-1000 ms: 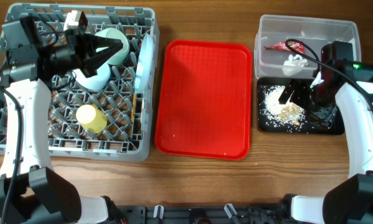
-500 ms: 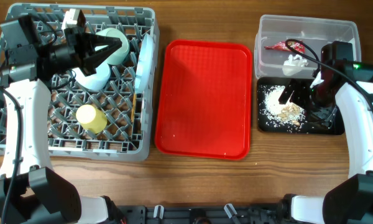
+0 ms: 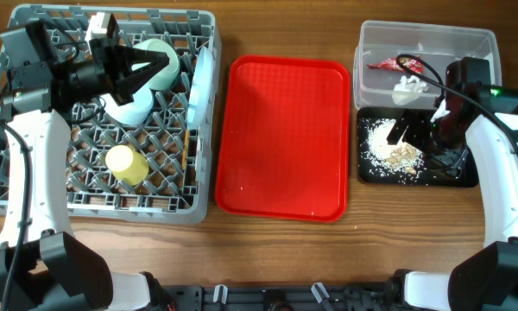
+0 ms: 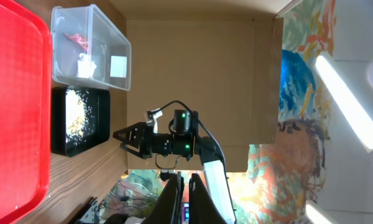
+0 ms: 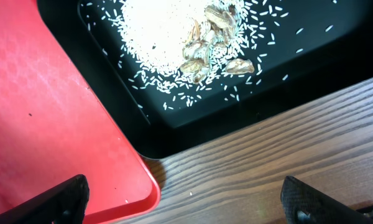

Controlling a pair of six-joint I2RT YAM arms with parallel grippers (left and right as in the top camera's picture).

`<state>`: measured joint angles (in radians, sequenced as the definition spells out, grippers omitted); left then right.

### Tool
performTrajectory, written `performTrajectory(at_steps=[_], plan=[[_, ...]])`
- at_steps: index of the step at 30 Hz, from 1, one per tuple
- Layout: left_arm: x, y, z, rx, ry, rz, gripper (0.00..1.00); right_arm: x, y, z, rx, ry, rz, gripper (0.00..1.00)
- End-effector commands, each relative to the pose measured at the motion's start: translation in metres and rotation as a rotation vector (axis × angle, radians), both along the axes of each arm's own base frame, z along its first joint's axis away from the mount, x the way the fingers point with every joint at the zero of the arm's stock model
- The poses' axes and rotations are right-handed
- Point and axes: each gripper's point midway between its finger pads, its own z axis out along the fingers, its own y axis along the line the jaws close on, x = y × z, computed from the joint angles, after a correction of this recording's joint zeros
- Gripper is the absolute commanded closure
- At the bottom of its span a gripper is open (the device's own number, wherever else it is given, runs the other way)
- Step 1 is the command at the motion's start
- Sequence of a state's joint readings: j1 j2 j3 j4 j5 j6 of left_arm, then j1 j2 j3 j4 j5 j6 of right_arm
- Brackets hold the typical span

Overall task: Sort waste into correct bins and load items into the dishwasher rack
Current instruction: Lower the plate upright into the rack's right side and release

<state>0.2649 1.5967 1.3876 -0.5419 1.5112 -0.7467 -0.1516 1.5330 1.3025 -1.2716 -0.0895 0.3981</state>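
Observation:
The grey dishwasher rack (image 3: pixel 34 186) holds a pale green bowl (image 3: pixel 168 53), a pale blue bowl (image 3: pixel 129 111), a white plate (image 3: pixel 203 82) on edge, a yellow cup (image 3: pixel 126 163) and a chopstick (image 3: pixel 186 149). My left gripper (image 3: pixel 155 65) hovers over the bowls, shut, with nothing seen in it (image 4: pixel 185 199). The clear tub (image 3: pixel 466 43) contains the red wrapper (image 3: pixel 388 64) and white tissue (image 3: pixel 407 86). Rice scraps (image 3: pixel 388 147) lie in the black tray (image 3: pixel 453 177). My right gripper (image 3: pixel 412 134) hangs open and empty over that tray's near left corner (image 5: pixel 193 202). The fork is out of view.
A large red serving tray (image 3: pixel 285 138) lies between the rack and the bins, its edge close beside the black tray (image 5: pixel 336 56). Bare wooden table runs along the front. The right arm's cable loops above the tub.

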Motion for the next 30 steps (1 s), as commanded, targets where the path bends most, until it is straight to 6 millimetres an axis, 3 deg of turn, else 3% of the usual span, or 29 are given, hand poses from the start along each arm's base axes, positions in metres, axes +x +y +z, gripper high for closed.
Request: performTrajectory(at_steps=[1, 29, 30], plan=[[-0.003, 0.002, 0.014, 0.018, -0.049, 0.013, 0.96, 0.004, 0.002, 0.010, 0.008, -0.040, 0.009, 0.00], [0.010, 0.010, 0.004, 0.102, -0.089, 0.088, 0.96, 0.003, 0.002, 0.010, 0.009, -0.035, 0.009, 0.00], [0.010, 0.010, 0.004, 0.104, -0.088, 0.091, 0.80, 0.003, 0.002, 0.010, 0.009, -0.035, 0.009, 0.00]])
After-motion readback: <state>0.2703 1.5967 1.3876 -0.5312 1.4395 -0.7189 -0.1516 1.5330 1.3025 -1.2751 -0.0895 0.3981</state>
